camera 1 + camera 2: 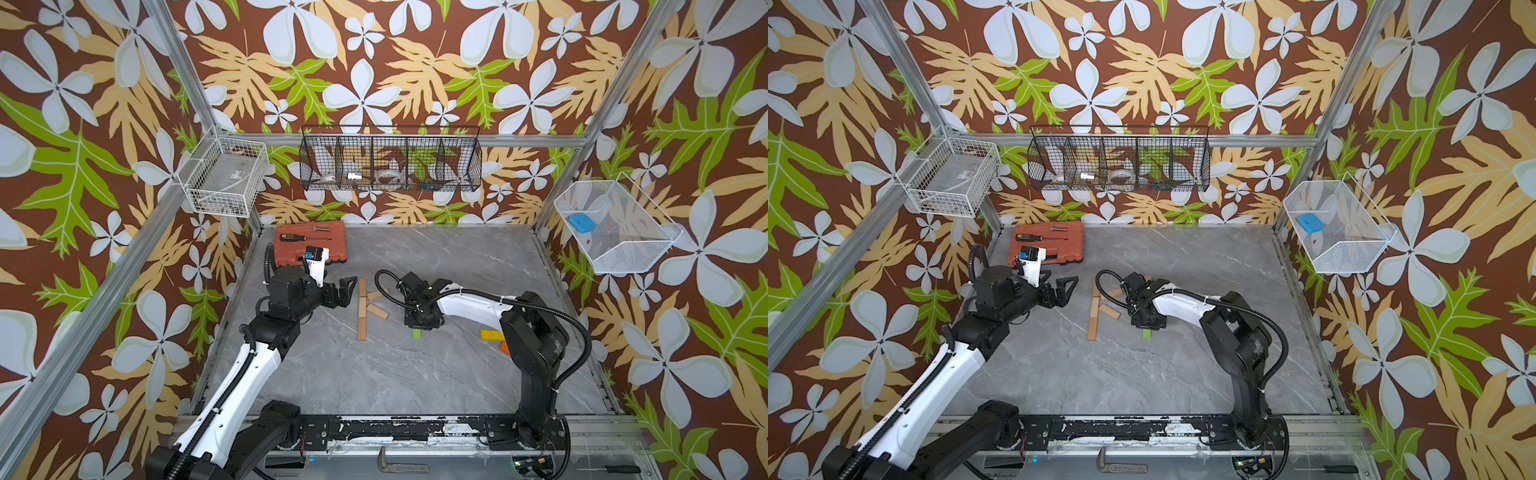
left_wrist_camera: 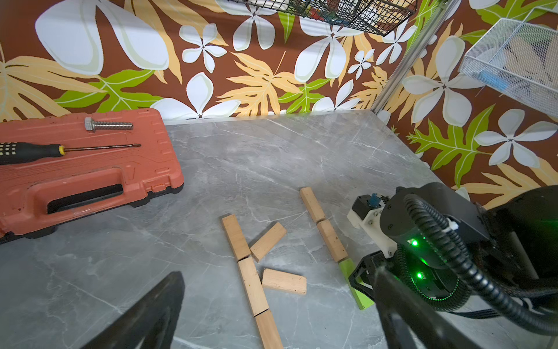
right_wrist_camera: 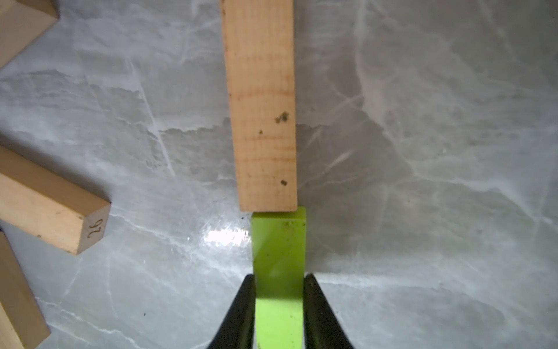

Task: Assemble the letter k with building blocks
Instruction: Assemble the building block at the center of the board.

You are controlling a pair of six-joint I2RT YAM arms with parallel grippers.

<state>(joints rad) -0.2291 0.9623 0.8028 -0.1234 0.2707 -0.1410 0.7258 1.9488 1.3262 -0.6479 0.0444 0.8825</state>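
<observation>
The right fingers (image 3: 245, 314) are pinched narrow on the long sides of the green block (image 3: 279, 241), which lies flat on the bench (image 3: 422, 151). The block's far end butts the near end of a plain plank (image 3: 261, 105), offset slightly so the two edges do not run flush. In the left wrist view, a second plank (image 2: 312, 204) continues that row away from the fingers. To one side of the fingers, across a strip of bare bench, a spine of three planks (image 2: 252, 285) lies end to end. Two slanted planks lie on the side of it facing the fingers. The upper slanted plank (image 2: 268, 241) touches the spine at a joint, and the lower slanted plank (image 2: 283, 281) sits just beside its edge. The left fingers (image 2: 157, 308) are spread wide and hold nothing, above the bench on the spine's other side. Beyond them, by the back wall, sits the tool case (image 1: 311, 241). Behind the right arm, a yellow block (image 1: 490, 334) and an orange block (image 1: 504, 347) lie partly hidden. The bench is bare past the right fingers towards the front rail.
</observation>
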